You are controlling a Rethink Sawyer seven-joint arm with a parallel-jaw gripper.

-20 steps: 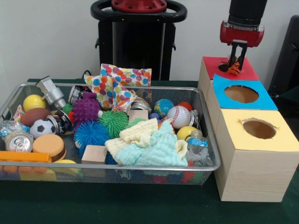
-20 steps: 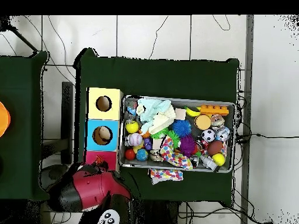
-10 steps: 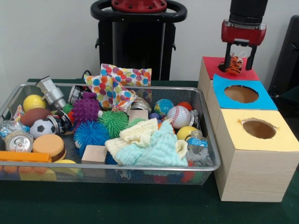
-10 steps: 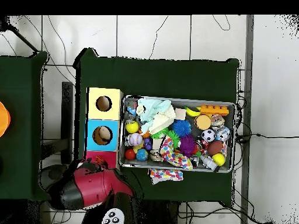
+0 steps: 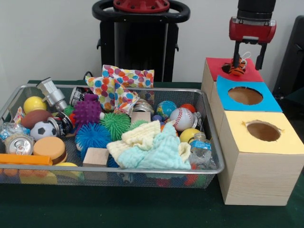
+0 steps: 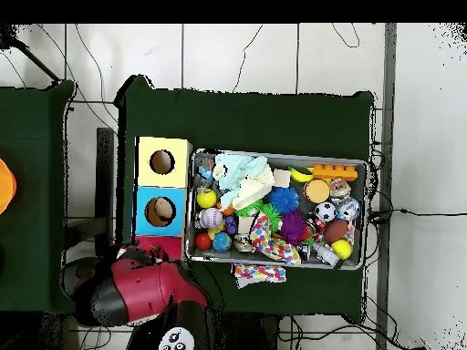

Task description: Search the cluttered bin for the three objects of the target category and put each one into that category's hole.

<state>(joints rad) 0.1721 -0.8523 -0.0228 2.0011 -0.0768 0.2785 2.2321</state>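
Three boxes stand in a row just beside the wire bin (image 5: pixel 209 142): red box (image 5: pixel 247 73) farthest, blue box (image 5: pixel 266 100) in the middle, yellow box (image 5: pixel 285 137) nearest. Above the red box hangs the gripper (image 5: pixel 247 59), jaws spread, with air between them and the box top. A small orange striped toy (image 5: pixel 236 68) sits at the red box's hole, apart from the jaws. Clutter fills the bin to its rim, and bare green surface (image 5: pixel 95 209) lies in front.
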